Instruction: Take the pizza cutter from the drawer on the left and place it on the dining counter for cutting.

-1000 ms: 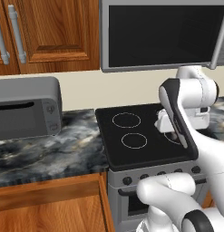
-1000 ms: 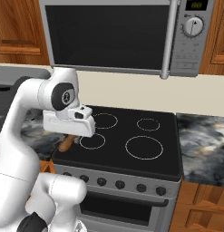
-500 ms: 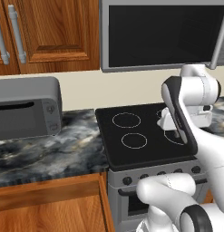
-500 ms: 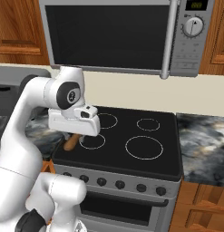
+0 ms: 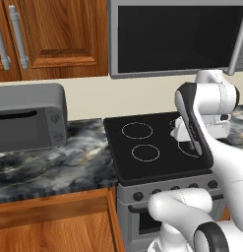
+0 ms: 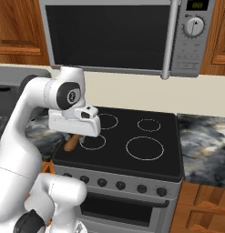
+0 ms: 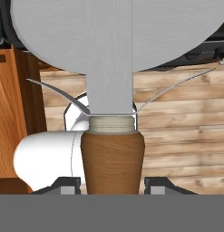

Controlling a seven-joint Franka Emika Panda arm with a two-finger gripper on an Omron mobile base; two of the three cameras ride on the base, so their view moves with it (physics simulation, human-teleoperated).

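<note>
The pizza cutter point(image 7: 112, 86) is held in the gripper point(image 7: 112, 183), whose two dark fingertips point(image 7: 63, 185) are pressed against either side of the brown wooden handle; in the hand view the grey wheel is seen toward twelve o'clock and the handle toward six o'clock. In the right base view the handle end point(image 6: 71, 143) is seen poking out below the white hand at about seven o'clock, above the front left of the black stove point(image 6: 132, 150).

Compared with the frames of a second ago, the hand is carried slightly to the right across the stove in the right base view, while the room behind stays put, so the arm and not the base is taken to be moving. The grip is unchanged.

The cutter is thus judged to be out of the drawer and in transit. The dining counter is not identified in these views; only the marbled worktop point(image 5: 69, 162) beside the stove is seen. Placement is not yet done, and a turn away from the stove is probably still needed.
</note>
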